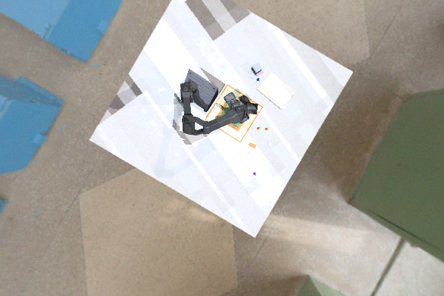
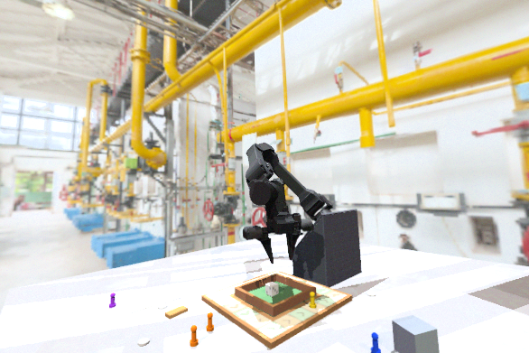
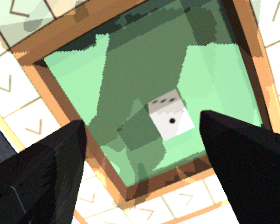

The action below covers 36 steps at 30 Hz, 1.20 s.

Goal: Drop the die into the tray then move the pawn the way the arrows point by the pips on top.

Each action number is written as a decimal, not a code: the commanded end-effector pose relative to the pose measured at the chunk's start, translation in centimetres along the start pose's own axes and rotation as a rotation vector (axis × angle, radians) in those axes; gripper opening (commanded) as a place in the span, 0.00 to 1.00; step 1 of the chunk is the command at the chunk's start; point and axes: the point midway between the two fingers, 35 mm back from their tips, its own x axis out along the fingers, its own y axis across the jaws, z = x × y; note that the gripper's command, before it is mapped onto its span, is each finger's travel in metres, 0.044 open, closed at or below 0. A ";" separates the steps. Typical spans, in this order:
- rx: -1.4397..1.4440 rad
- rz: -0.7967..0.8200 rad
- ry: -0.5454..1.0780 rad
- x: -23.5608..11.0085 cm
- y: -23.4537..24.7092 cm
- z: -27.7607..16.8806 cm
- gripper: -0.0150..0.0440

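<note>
A white die (image 3: pixel 171 120) (image 2: pixel 272 289) lies on the green floor of the brown-walled dice tray (image 3: pixel 38 63) (image 2: pixel 271 306), with a one-pip face towards the wrist camera. The tray sits in the middle of the board (image 2: pixel 280 333) (image 1: pixel 237 135), inside a ring of arrow squares. A yellow pawn (image 2: pixel 312 300) stands upright on a square just outside the tray wall. My gripper (image 3: pixel 143 124) (image 2: pixel 281 258) (image 1: pixel 251 107) hangs well above the tray. Its fingers are apart with nothing between them.
A dark block (image 2: pixel 331 245) (image 1: pixel 202 85) stands behind the board by the arm's base. A grey cube (image 2: pixel 414 335) (image 1: pixel 257 68) and a blue pawn (image 2: pixel 374 342) are off to one side. Two orange pawns (image 2: pixel 209 321) (image 2: pixel 193 336), a purple pawn (image 2: pixel 112 300), an orange tile (image 2: pixel 176 311), a white disc (image 2: pixel 143 342) and a cream card (image 1: pixel 276 90) lie around.
</note>
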 end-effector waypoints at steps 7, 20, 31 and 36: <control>0.907 -0.029 0.007 1.4 2.4 4.0 0.59; 1.829 -0.074 -0.021 3.0 4.7 7.6 0.59; 1.831 -0.074 -0.021 3.0 4.9 7.5 0.59; 1.831 -0.075 -0.021 3.2 4.9 7.5 0.59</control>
